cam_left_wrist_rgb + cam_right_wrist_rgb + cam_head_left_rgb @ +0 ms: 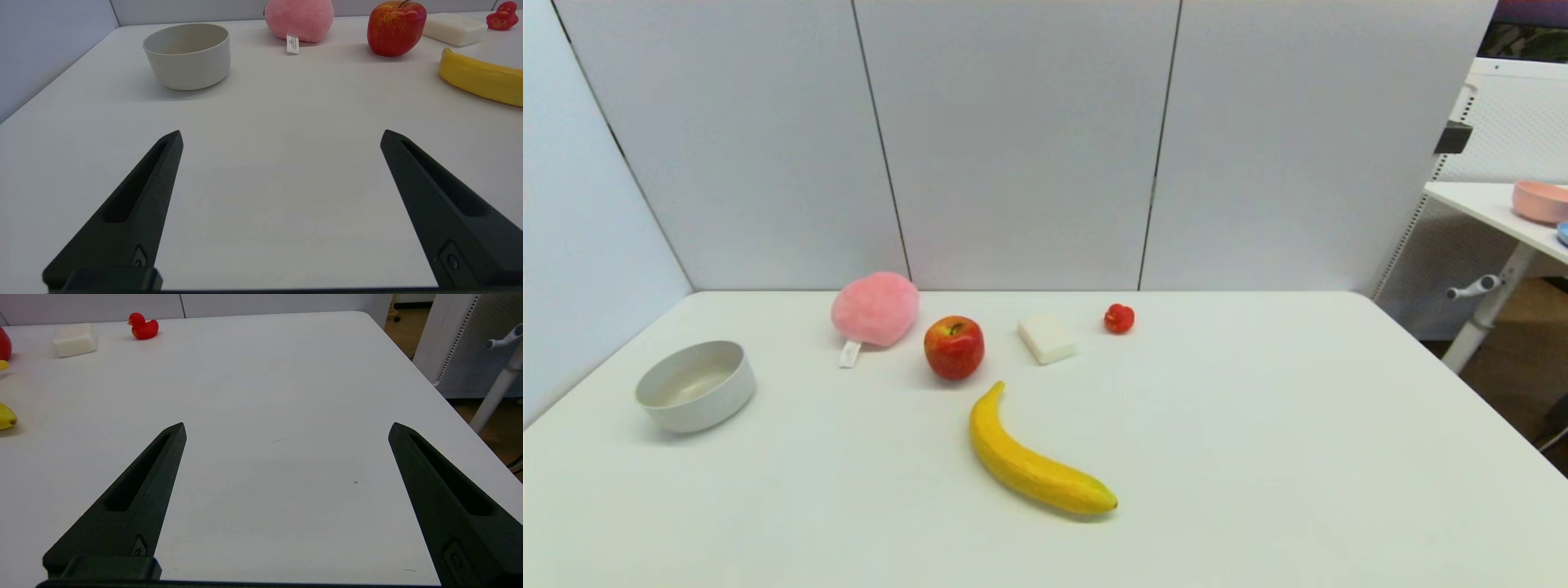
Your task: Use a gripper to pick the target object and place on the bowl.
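The off-white bowl (696, 385) stands at the table's left and looks empty; it also shows in the left wrist view (187, 55). The tan wooden cube is not in any view. Neither arm shows in the head view. My left gripper (281, 136) is open and empty, low over bare table near the front, with the bowl ahead of it. My right gripper (287, 428) is open and empty over bare table on the right side.
At the back stand a pink plush (875, 309), a red apple (954, 347), a white block (1047, 338) and a small red duck (1119, 318). A yellow banana (1033, 467) lies mid-table. A side table with a pink bowl (1540, 201) stands at the right.
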